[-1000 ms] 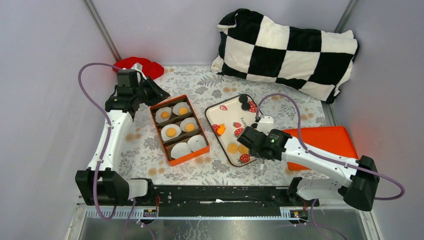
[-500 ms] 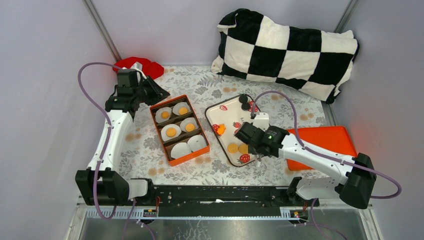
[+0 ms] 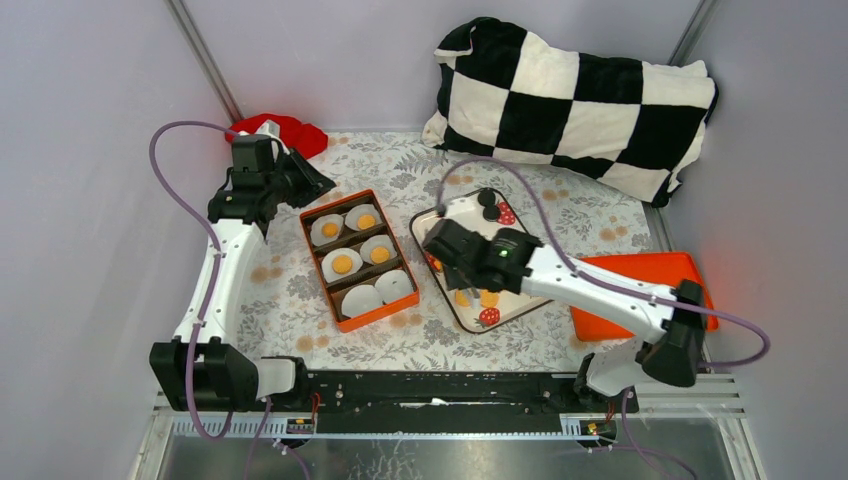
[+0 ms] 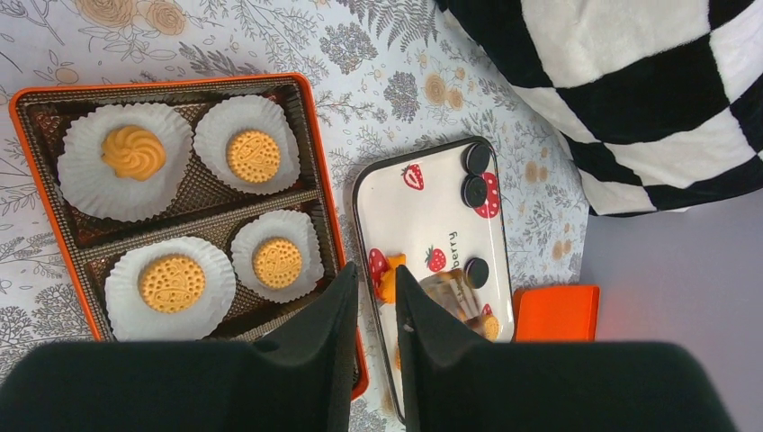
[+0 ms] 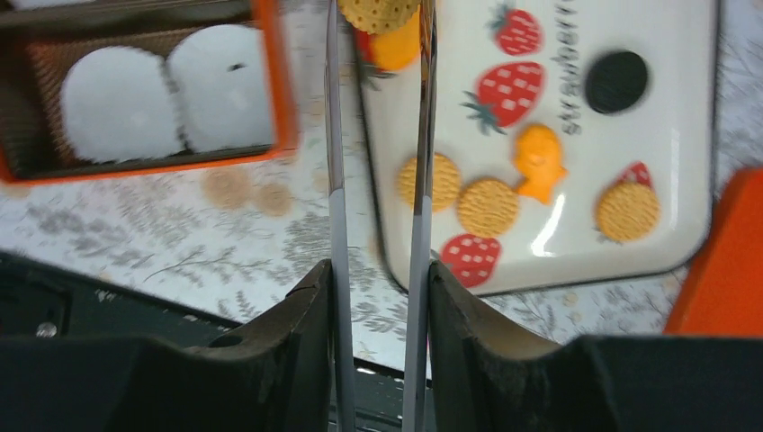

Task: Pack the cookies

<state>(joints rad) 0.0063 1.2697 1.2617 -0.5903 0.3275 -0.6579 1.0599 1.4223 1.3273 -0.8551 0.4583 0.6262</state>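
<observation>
My right gripper (image 5: 378, 270) is shut on a pair of silver tongs (image 5: 335, 180). The tong tips pinch a round golden cookie (image 5: 378, 11) above the left edge of the white strawberry tray (image 5: 693, 243). More cookies lie on that tray: golden rounds (image 5: 487, 206), an orange fish-shaped piece (image 5: 539, 160) and a black one (image 5: 615, 81). The orange box (image 3: 340, 322) holds paper cups. Several hold cookies (image 4: 251, 155), and the two nearest cups (image 5: 117, 103) hold none. My left gripper (image 4: 372, 279) hovers over the box's far left corner, its jaws slightly apart with nothing between them.
A black-and-white checked pillow (image 3: 575, 95) lies at the back right. A red cloth (image 3: 280, 130) sits at the back left. The orange lid (image 3: 640, 290) lies right of the tray, under the right arm. The floral cloth (image 3: 400, 340) covers the table.
The right arm has swung left from the tray's near right side to its left edge, towards the box, with the tongs. The left arm has stayed in place.
</observation>
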